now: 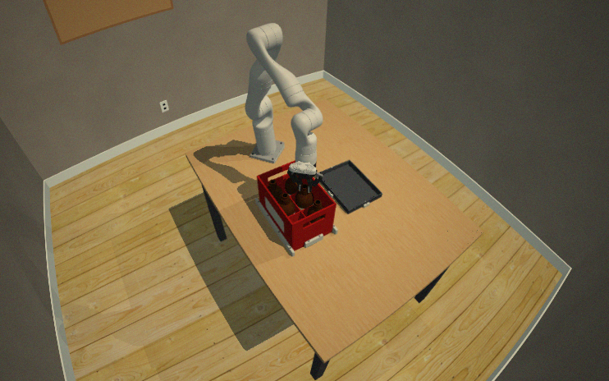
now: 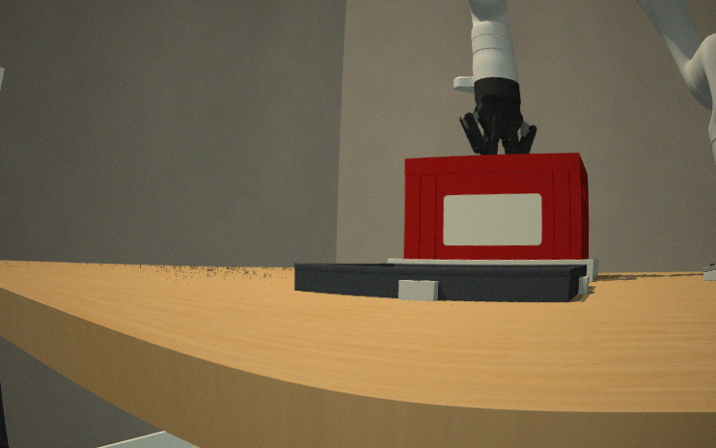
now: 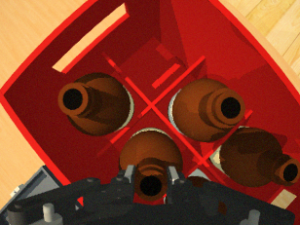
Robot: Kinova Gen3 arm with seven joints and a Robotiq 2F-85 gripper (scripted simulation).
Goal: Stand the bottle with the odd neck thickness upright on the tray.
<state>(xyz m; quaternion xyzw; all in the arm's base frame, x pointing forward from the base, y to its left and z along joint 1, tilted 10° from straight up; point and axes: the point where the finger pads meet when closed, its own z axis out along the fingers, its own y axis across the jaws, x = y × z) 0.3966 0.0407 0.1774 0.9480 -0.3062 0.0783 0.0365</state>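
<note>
My gripper points down into the red crate. Its fingers are shut on the neck of a brown bottle, whose open mouth shows between them in the wrist view. Other brown bottles stand in the crate: one by the slotted end wall, one beside the middle and one farther along. The fifth bottle is mostly hidden by the gripper in the wrist view. The dark tray holds no bottle.
The tray lies close beside the crate on the wooden table. Light grey blocks sit against the crate and tray edges. Crate walls and thin red dividers surround the bottles.
</note>
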